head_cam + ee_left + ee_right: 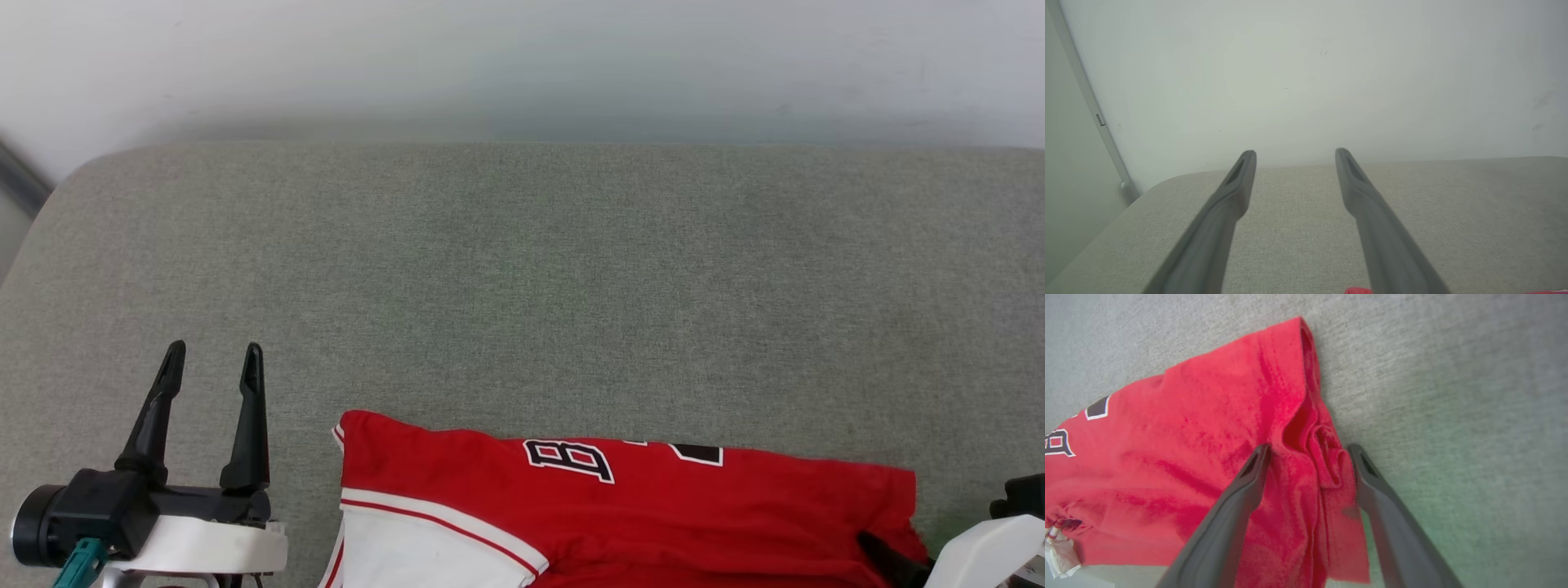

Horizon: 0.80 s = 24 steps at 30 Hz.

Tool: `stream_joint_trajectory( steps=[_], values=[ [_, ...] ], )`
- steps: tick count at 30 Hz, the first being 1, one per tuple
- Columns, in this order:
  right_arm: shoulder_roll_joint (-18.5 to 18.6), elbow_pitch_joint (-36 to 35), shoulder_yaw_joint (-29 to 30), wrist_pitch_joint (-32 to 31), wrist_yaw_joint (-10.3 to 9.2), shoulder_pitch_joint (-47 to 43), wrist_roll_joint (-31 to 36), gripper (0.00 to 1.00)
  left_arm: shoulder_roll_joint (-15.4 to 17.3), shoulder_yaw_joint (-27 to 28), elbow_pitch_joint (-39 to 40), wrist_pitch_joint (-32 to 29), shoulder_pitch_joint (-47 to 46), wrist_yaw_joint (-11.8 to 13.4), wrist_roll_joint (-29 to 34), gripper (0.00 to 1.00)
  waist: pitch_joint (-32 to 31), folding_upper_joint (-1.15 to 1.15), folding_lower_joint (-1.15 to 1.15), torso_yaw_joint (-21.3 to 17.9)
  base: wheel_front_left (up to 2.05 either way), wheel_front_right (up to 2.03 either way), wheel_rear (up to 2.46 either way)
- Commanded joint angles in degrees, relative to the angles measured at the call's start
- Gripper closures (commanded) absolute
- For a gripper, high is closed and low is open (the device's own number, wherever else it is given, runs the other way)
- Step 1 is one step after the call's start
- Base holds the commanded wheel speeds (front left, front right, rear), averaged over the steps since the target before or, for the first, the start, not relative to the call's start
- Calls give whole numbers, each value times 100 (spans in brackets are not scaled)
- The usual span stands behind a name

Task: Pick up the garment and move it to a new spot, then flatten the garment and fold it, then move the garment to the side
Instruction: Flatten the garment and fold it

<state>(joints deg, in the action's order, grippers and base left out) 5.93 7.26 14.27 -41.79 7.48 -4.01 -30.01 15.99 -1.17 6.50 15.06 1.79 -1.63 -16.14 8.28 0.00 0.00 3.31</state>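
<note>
Two grippers are standing with jaws spread, and neither is pinching anything. The left gripper (212, 353) is hovering over bare cloth near the worktop's (522, 286) near left corner, just left of the red jersey shirt (653, 506) and apart from it. The shirt is lying along the near edge, reaching from left of the middle toward the near right corner. A white striped sleeve (424, 547) is showing at its left end, and black lettering (571, 460) is running along its far edge. The right gripper (1308, 447) is straddling a bunched ridge of red fabric at the shirt's right edge, one finger on each side.

Judging by this, the shirt is lying mostly flat but rumpled at that edge. Whether it is already folded cannot be told, since its near part is running out of view. A grasp appears to be pending, with the carry aside not yet done.
</note>
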Motion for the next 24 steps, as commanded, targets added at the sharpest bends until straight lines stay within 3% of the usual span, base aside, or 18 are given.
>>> stream_joint_trajectory(
  steps=[1, 7, 8, 9, 10, 17, 24],
  values=[
    [-182, 218, -198, -91, 2, -70, -77, 0, -23, 28, -2, 13, -17, -24, 35, 0, 10, 0, 0, 10, 0, 0, 0],
    [-349, 429, -712, -33, 29, -75, -334, 0, -293, 270, -41, 14, -44, -291, 272, 0, 16, 0, 0, 55, 0, 0, 0],
    [-361, 435, -792, 7, 33, -67, -396, 12, -323, 299, -53, 14, -42, -328, 306, 0, 9, 0, 0, 54, 0, 0, 0],
    [-368, 443, -849, 47, 33, -54, -444, 65, -348, 321, -64, 14, -35, -348, 336, 0, -3, 0, 0, 50, 0, 0, 0],
    [-363, 432, -917, 101, 33, -38, -469, 100, -376, 345, -70, 14, -23, -378, 356, 0, -16, 0, 0, 44, 0, 0, 0],
    [6, 243, -726, 635, 0, 38, -254, 100, -527, 442, -94, 13, 87, -492, 476, 0, -135, 0, 0, -41, 0, 0, 0],
    [498, 95, -69, 708, -1, -27, 102, 100, -488, 441, -142, 13, 178, -560, 456, 0, -313, 0, 0, -162, 0, 0, 0]
  ],
)
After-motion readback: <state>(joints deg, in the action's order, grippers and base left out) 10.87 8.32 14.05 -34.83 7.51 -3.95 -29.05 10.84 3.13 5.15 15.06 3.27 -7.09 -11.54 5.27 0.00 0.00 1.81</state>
